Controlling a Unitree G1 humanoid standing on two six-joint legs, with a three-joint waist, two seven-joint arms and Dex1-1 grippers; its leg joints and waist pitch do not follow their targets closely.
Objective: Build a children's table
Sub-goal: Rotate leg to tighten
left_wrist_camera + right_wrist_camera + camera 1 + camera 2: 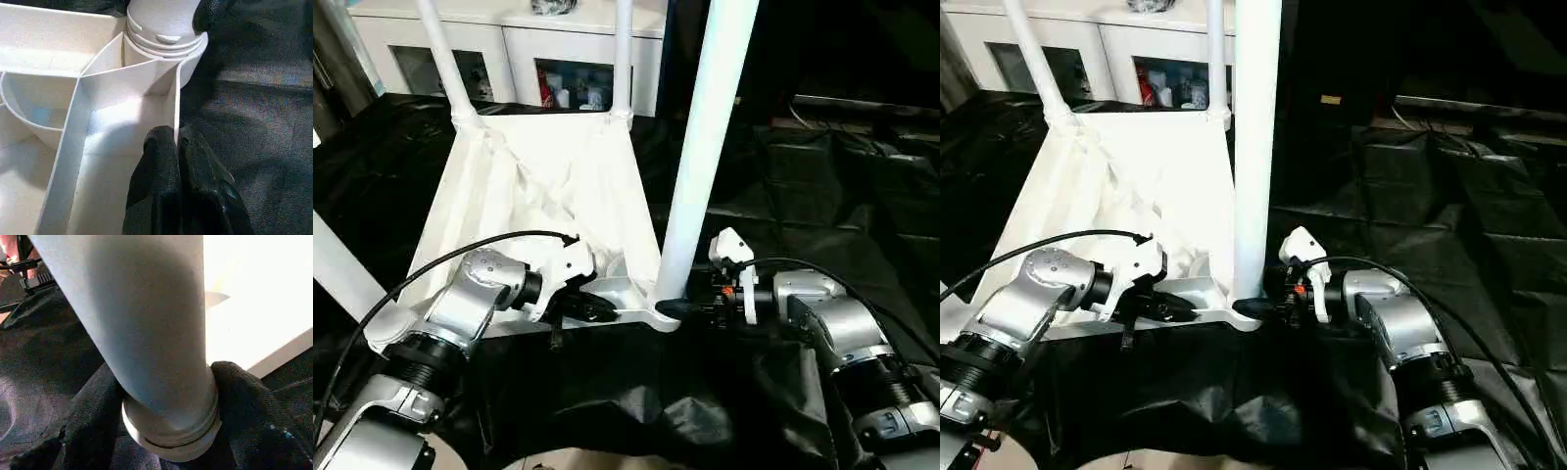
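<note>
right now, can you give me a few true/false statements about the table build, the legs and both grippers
1. The tabletop lies upside down with its ribbed underside facing up. True.
2. The left gripper is shut on a thin wall of the tabletop near the corner. True.
3. The right gripper holds a screwdriver. False: its fingers sit on either side of the base of the near leg.
4. The near leg lies flat on the black sheet. False: it stands upright in the tabletop's near corner socket.
5. Two more legs stand at the far corners. True.
6. The tabletop rests on the white cabinet. False: the cabinet stands behind it.
</note>
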